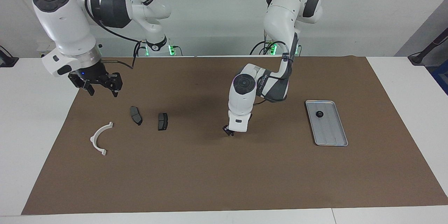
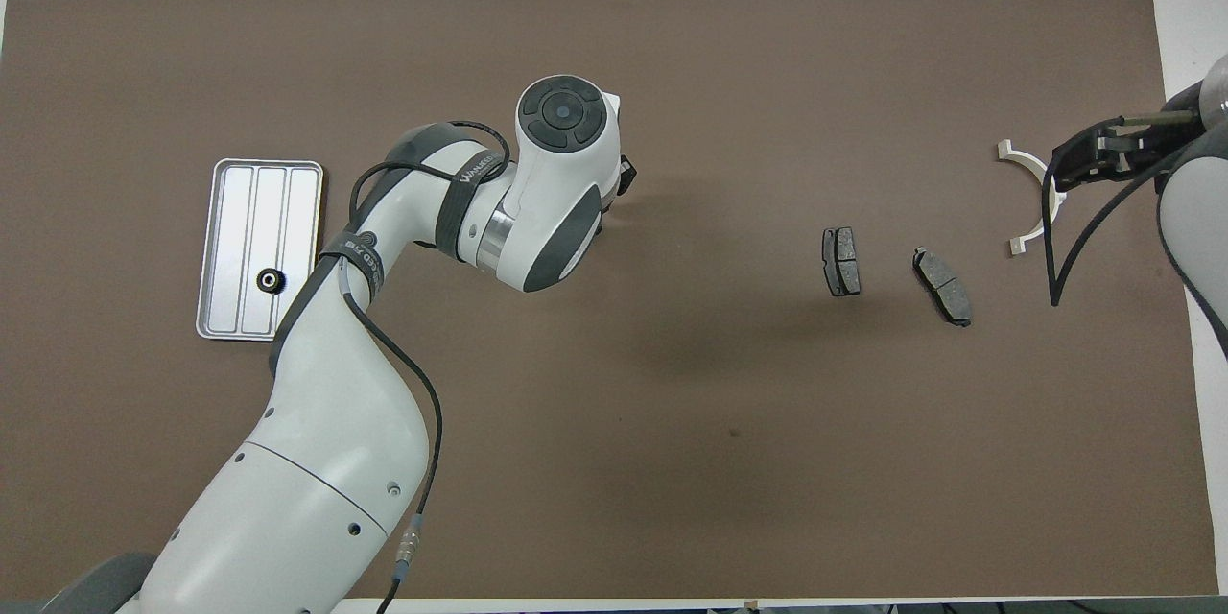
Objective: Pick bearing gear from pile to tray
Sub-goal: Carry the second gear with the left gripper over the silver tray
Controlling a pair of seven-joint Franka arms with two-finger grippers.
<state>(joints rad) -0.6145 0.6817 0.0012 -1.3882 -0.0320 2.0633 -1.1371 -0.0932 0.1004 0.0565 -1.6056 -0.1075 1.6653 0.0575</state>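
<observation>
Item: small black round bearing gear (image 1: 319,114), lying in flat silver-grey ridged metal tray (image 1: 332,140) toward the left arm's end of the tabletop.
Left gripper (image 1: 229,130): low over mid-tabletop; grip state indeterminable.
Right gripper (image 1: 101,89): moving, jaws apart, empty.
Risk: left gripper scraping the brown mat.

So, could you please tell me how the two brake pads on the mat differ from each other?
The brake pad nearer the tray lies almost square to the mat's edges; the other brake pad lies turned at a slant. The slanted brake pad sits closer to the white bracket and slightly nearer the robots. Both are small, dark grey, flat on the mat and untouched by either hand.
</observation>
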